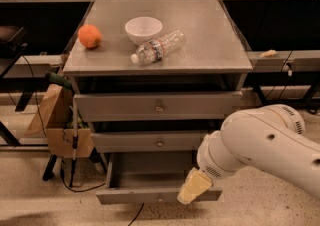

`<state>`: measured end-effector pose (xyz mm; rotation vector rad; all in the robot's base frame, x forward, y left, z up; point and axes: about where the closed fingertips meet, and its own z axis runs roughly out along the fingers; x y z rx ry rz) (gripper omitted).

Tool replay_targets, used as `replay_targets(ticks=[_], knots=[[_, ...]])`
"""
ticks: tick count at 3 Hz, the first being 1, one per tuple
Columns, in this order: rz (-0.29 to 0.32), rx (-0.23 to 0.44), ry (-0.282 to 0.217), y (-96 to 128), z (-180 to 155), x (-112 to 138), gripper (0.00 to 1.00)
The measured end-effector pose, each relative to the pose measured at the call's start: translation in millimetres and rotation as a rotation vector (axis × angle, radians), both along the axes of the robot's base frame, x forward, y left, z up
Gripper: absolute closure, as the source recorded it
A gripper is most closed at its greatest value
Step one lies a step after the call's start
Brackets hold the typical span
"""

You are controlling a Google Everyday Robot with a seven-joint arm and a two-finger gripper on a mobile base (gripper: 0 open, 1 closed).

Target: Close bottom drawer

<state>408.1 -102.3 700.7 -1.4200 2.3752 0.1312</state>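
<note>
The bottom drawer (142, 196) is the lowest of the grey cabinet's three and stands pulled out toward me, its inside showing empty. Its slim front panel runs along the bottom of the camera view. My gripper (194, 187) hangs at the end of the white arm (265, 142), its yellowish tip right at the drawer front's right part, over its top edge. The arm hides the drawer's right end.
The middle drawer (159, 141) and top drawer (158, 105) look pushed in. On the cabinet top (210, 35) lie an orange (89, 36), a white bowl (143, 29) and a plastic bottle (158, 46). A cardboard box (60, 120) and cables stand at the left.
</note>
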Motion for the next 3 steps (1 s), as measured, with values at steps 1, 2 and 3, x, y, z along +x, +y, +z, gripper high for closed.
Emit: replay_targets(ticks=[1,2,3], knots=[[0.029,-0.022,-0.033,-8.5,-53.6,22.5,0.0],[0.043,-0.037,-0.04,-16.2,-124.2,44.0,0.0],[0.015,-0.077,-0.041,-47.0,-196.3,67.3,0.0]])
